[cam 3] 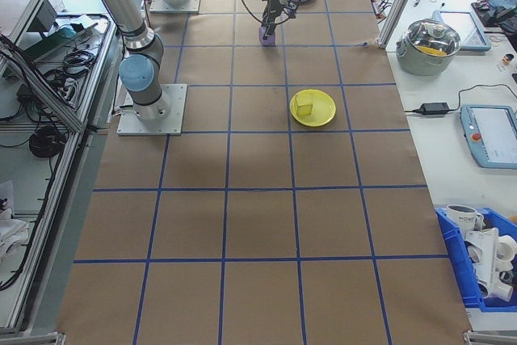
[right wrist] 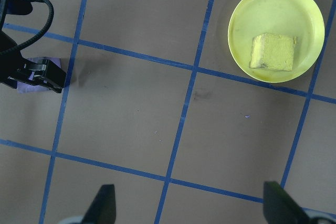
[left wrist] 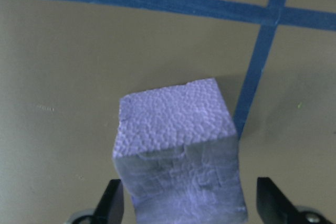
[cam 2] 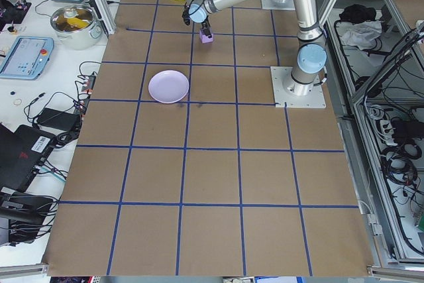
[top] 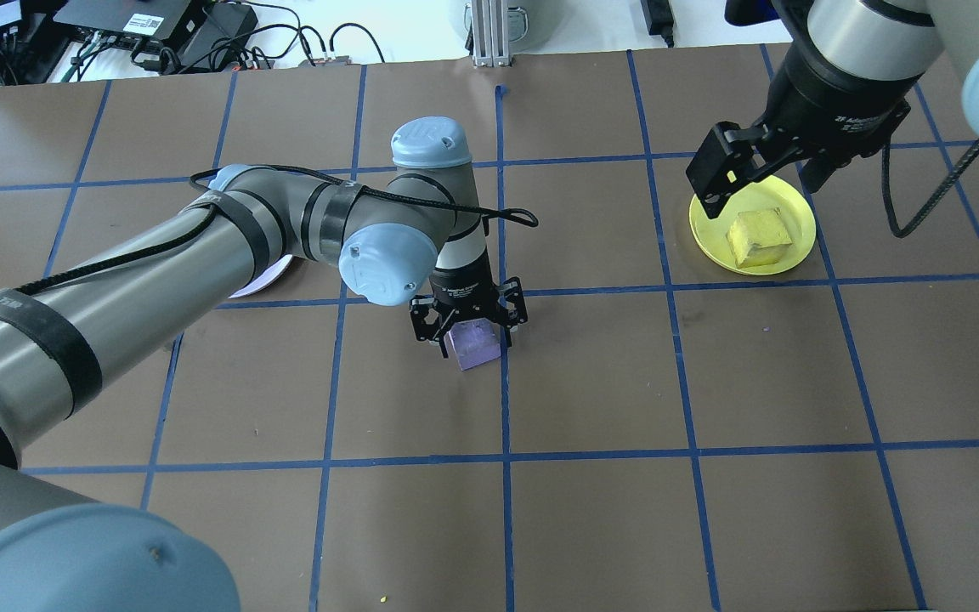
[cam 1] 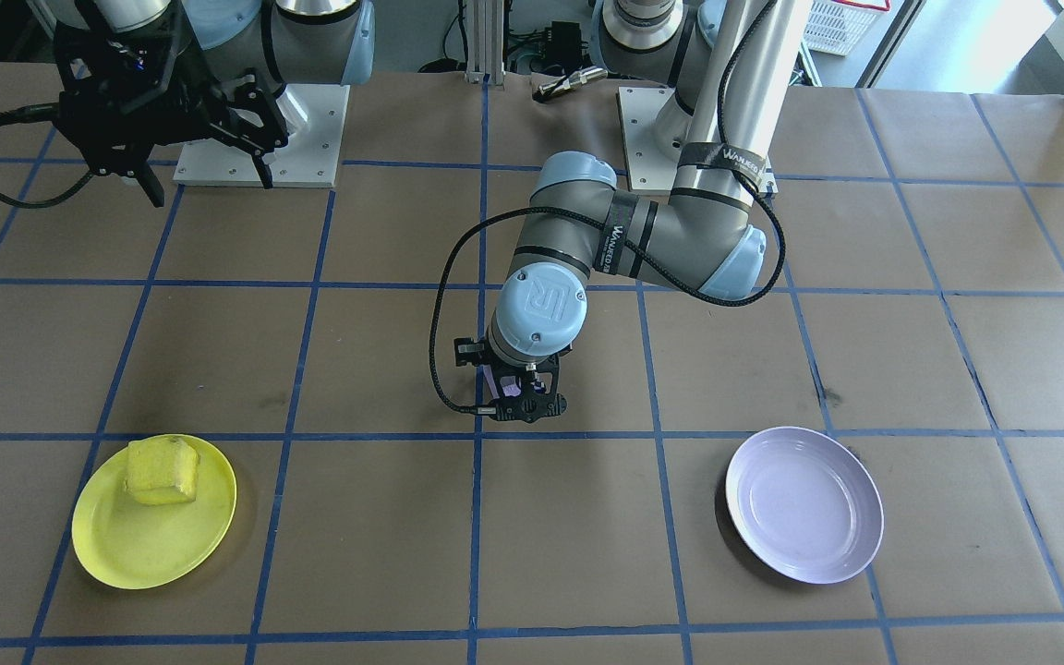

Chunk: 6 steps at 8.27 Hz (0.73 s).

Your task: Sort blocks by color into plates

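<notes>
The light purple block (left wrist: 178, 145) rests on the brown table near a blue tape crossing. My left gripper (top: 468, 330) is lowered over it and closing, one finger (left wrist: 113, 205) at the block's side and the other standing a little off it. The yellow block (cam 1: 163, 471) lies inside the yellow plate (cam 1: 144, 563). Raised off to one side of that plate, my right gripper (top: 761, 183) is open and holds nothing. Away from both grippers, the lavender plate (cam 1: 804, 503) has nothing in it; the overhead view shows only its edge (top: 264, 280) behind my left arm.
Blue tape lines (cam 1: 477, 517) divide the table into squares. Two white arm base plates (cam 1: 310, 139) sit at the robot's side, with a metal tool (cam 1: 569, 83) between them. A pot (cam 3: 432, 42) and a tablet (cam 3: 493, 131) are on a side bench.
</notes>
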Each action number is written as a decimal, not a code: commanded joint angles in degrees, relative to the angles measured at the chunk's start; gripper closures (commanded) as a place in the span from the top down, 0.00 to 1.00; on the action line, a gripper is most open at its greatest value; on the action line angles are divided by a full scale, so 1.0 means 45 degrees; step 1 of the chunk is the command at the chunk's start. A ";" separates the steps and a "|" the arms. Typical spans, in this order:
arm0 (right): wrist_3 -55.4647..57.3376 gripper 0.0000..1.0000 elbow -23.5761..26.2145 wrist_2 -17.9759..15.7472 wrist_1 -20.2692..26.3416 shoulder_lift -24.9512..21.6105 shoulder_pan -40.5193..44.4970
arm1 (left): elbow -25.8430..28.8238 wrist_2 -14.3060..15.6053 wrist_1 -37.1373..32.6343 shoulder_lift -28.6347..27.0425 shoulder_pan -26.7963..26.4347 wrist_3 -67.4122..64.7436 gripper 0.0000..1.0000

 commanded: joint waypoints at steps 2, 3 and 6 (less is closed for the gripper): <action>0.0325 1.00 0.0010 0.0822 0.0137 0.0072 -0.0082 | 0.0088 0.0038 -0.0238 0.0370 0.0175 0.0039 0.00; 0.0326 1.00 0.0029 0.0864 0.0118 0.0072 -0.0082 | 0.0107 0.0058 -0.0568 0.0409 0.0195 0.0039 0.00; 0.0325 1.00 0.0049 -0.1373 0.0020 0.0053 -0.0062 | 0.1410 0.1222 -0.2203 0.1595 0.1339 0.1028 0.00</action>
